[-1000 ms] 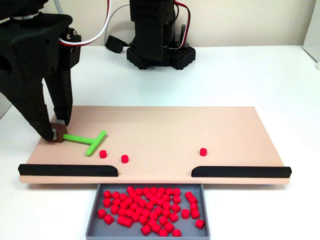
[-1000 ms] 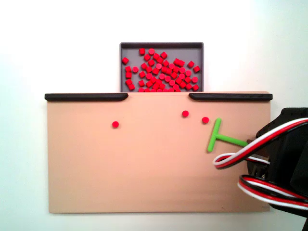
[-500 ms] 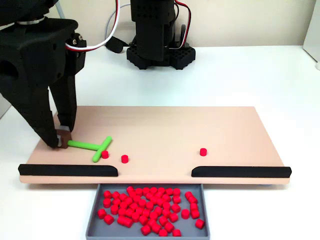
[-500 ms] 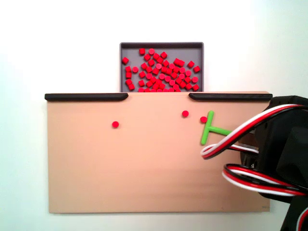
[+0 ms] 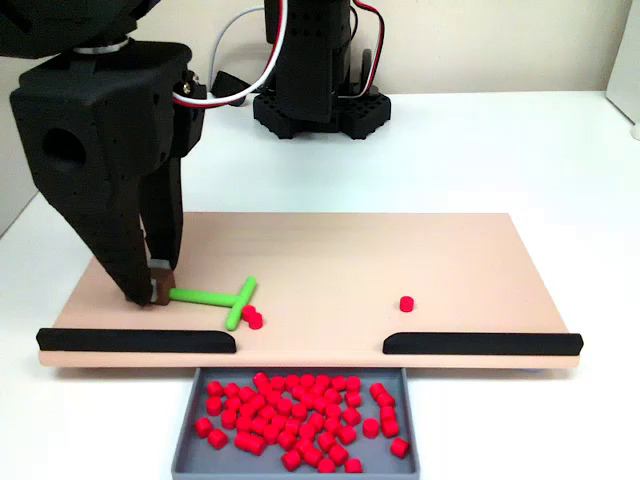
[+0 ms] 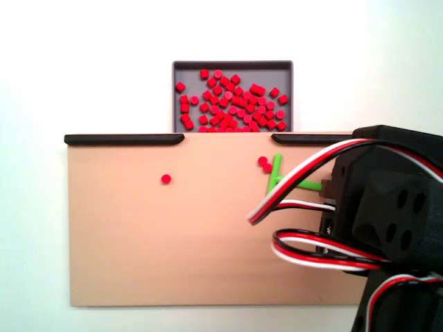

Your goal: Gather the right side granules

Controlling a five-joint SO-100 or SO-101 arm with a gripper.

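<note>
The pincer (image 5: 155, 295) is seen closed on the stem end of the green T-shaped stick (image 5: 212, 297), low over the tan board (image 5: 330, 255). From there the stem runs rightward in that fixed view, its crossbar pressed against the two right side granules (image 5: 252, 317), which lie touching each other. They sit just beyond the crossbar, near the gap above the grey tray (image 5: 185, 425). A third granule (image 5: 406, 303) lies well apart.
</note>
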